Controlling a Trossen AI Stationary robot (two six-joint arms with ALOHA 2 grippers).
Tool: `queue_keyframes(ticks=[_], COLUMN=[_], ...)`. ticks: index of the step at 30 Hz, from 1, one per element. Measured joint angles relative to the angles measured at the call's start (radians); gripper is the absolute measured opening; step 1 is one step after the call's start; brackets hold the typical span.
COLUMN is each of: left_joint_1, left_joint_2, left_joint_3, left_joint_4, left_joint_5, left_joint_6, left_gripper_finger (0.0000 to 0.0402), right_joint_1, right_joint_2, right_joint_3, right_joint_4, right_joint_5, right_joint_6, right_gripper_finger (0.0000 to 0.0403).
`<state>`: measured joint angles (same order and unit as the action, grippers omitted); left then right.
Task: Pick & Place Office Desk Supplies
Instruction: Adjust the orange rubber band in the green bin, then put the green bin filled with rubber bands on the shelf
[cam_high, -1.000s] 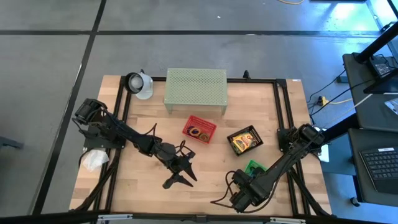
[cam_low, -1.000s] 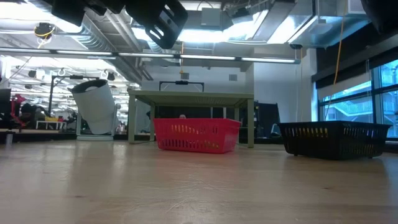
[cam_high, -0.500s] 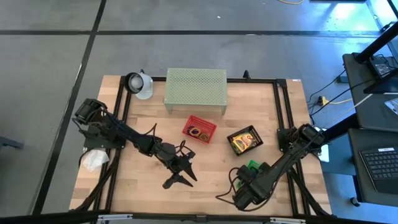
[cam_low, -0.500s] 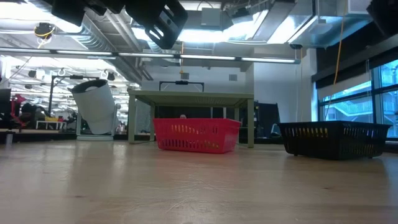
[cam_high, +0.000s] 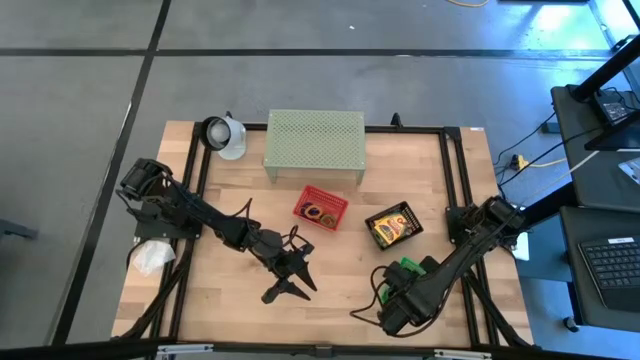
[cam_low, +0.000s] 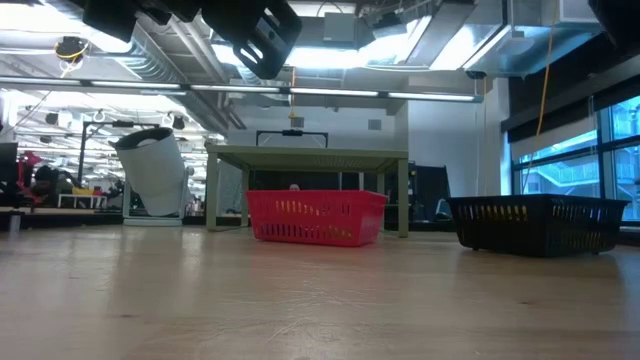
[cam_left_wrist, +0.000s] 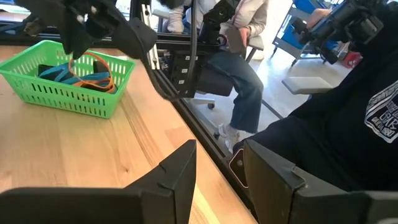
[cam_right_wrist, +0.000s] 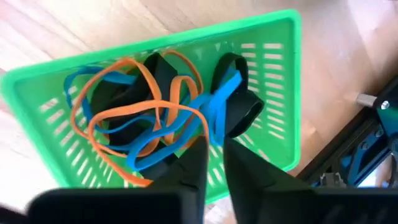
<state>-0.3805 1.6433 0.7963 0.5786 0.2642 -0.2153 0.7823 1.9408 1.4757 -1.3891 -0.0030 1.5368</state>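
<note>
A green basket (cam_right_wrist: 261, 87) near the table's right front holds blue and orange loops (cam_right_wrist: 143, 124) and black clips (cam_right_wrist: 233, 109). My right gripper (cam_right_wrist: 212, 152) hangs just above it, pointing steeply down, its fingers a narrow gap apart with nothing between them. In the high view its arm covers part of the green basket (cam_high: 408, 266). My left gripper (cam_high: 292, 280) waits open above the table's middle front, and nothing lies between its fingers (cam_left_wrist: 217, 168). A black basket (cam_high: 394, 225) holds yellow boxes. A red basket (cam_high: 320, 208) holds dark loops.
A pale green perforated shelf (cam_high: 314, 144) stands at the far middle, with a white cup-like thing (cam_high: 226, 136) to its left. A white wad (cam_high: 152, 257) lies on the table's left edge. A seated person (cam_left_wrist: 239, 68) is beyond the table's front edge. Black frame rails (cam_high: 455, 170) border the table.
My right gripper has shifted a little toward the table's far edge over the green basket and tipped more steeply downward. My left arm has kept still.
</note>
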Motion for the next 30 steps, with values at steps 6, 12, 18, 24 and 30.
queue_keyframes(ticks=[6, 12, 18, 24, 30], left_joint_1=[0.0, 0.002, -0.01, -0.012, -0.003], left_joint_2=[-0.002, -0.04, -0.057, -0.058, -0.058], left_joint_3=[0.0, 0.0, 0.001, 0.001, 0.001], left_joint_4=[-0.002, -0.027, -0.071, -0.09, -0.114], left_joint_5=[0.018, 0.06, 0.053, 0.054, 0.056], left_joint_6=[-0.009, -0.01, -0.01, -0.01, -0.01], left_gripper_finger=[0.0127, 0.0127, 0.0127, 0.0127, 0.0127], right_joint_1=[0.013, 0.046, 0.049, 0.075, 0.094], right_joint_2=[-0.072, -0.113, -0.101, -0.125, -0.108], right_joint_3=[0.0, 0.001, 0.0, 0.002, 0.002], right_joint_4=[-0.022, -0.023, 0.015, 0.262, 0.335], right_joint_5=[0.032, 0.062, 0.106, 0.163, 0.118], right_joint_6=[0.074, 0.158, 0.159, 0.139, 0.152], right_gripper_finger=[0.0124, 0.017, 0.0164, 0.0144, 0.0117])
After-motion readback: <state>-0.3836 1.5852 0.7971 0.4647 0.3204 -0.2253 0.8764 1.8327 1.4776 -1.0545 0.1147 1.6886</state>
